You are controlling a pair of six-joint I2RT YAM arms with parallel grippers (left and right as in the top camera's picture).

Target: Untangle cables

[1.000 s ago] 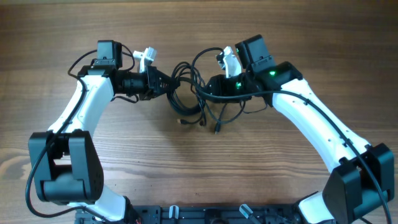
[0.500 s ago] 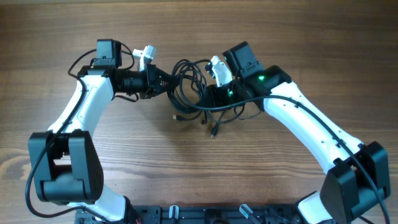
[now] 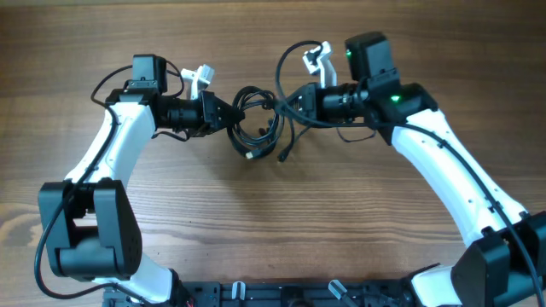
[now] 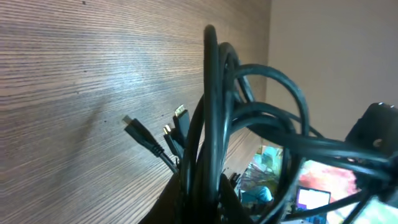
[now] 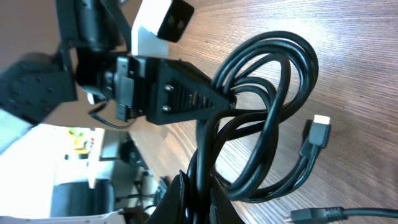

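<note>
Wooden bench, one soft tangle held from both sides

Bare wood-grain bench (image 3: 273,239) fills my overhead view. The cables (image 3: 256,128) hang in a loose knot toward its far edge, midway along, strung between both hands. My left hand (image 3: 230,113) is clenched on the looped strands, and my right hand (image 3: 290,103) is clenched on strands opposite. I judge them light, limp and a little springy, with smooth jackets that may slip. I'd sooner grip near a plug end (image 3: 249,156) than mid-loop.
</note>
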